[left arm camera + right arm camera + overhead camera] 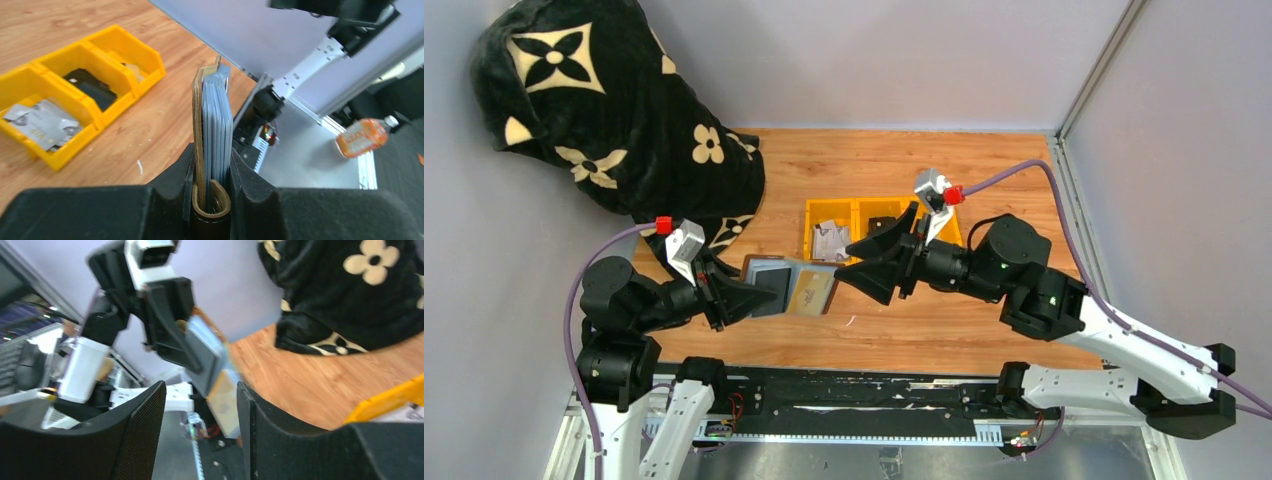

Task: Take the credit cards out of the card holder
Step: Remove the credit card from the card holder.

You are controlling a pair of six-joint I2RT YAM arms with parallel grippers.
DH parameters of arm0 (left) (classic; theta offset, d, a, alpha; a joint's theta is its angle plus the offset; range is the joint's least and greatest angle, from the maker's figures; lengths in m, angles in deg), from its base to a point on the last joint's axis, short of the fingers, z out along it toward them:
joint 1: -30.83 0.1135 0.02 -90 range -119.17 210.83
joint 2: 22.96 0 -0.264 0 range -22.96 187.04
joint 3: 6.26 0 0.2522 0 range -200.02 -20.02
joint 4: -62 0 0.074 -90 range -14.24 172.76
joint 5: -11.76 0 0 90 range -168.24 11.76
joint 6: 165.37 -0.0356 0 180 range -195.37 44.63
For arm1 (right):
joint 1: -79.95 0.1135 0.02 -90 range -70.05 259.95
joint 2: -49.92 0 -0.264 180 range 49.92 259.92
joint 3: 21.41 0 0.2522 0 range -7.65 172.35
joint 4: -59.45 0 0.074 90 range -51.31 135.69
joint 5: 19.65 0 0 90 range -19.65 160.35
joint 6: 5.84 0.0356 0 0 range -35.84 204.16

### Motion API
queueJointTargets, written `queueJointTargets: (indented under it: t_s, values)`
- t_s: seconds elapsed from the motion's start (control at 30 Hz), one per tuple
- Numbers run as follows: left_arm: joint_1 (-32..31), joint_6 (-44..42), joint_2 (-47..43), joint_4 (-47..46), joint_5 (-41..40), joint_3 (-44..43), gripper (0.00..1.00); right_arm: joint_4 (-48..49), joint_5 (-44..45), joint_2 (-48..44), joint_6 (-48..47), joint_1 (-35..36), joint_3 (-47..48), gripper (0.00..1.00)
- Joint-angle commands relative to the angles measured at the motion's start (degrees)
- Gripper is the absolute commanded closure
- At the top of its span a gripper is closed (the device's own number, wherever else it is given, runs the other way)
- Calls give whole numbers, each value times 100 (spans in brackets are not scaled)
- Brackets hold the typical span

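My left gripper (212, 165) is shut on the card holder (198, 125), a brown leather case held edge-up above the table. A stack of grey-blue cards (218, 125) stands inside it, pressed between the pads. From above, the card holder (771, 272) points right, and a tan card sits inside its right half. My right gripper (844, 262) stands open just right of that card with nothing between its fingers. In the right wrist view the card holder (205, 347) and the tan card (225, 400) show beyond my open right gripper (200, 405).
A yellow three-compartment tray (809, 215) sits behind the grippers, with silvery card-like pieces (42, 122) in one bin and a black object (92, 87) in the middle bin. A black flowered blanket (604, 100) covers the far left corner. An orange bottle (362, 135) lies off the table.
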Motion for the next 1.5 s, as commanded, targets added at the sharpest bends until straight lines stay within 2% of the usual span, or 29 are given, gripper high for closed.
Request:
queueJointTargets:
  t_s: [0.0, 0.13, 0.27, 0.63, 0.9, 1.17, 1.4, 1.47]
  values:
    - [-9, -5, -90, -174, -941, -13, 92, 1072, -368, 182, 913, -23, -361, 43]
    - [-7, 272, -101, -425, -923, 6, 92, 1549, -1262, 734, 1393, -8, -372, 43]
    - [-5, 371, -67, -477, -787, -29, 92, 1925, -1550, 1160, 1637, 3, -425, 43]
    - [-8, 1231, -23, -1149, 219, 4, 91, 1788, -1333, 1391, 1559, -8, -526, 46]
    - [-14, 2010, -70, -1663, 744, 103, 84, 1854, -1201, 1385, 1532, -5, -543, 53]
    - [-10, 2396, -233, -1945, 893, 255, 79, 2502, -1427, 1707, 1982, -10, -416, 77]
    - [-10, 2461, -261, -1955, 914, 304, 75, 2651, -1319, 1716, 2165, -5, -517, 98]
    - [-10, 2499, -260, -1996, 920, 315, 75, 2726, -1321, 1702, 2215, -5, -595, 100]
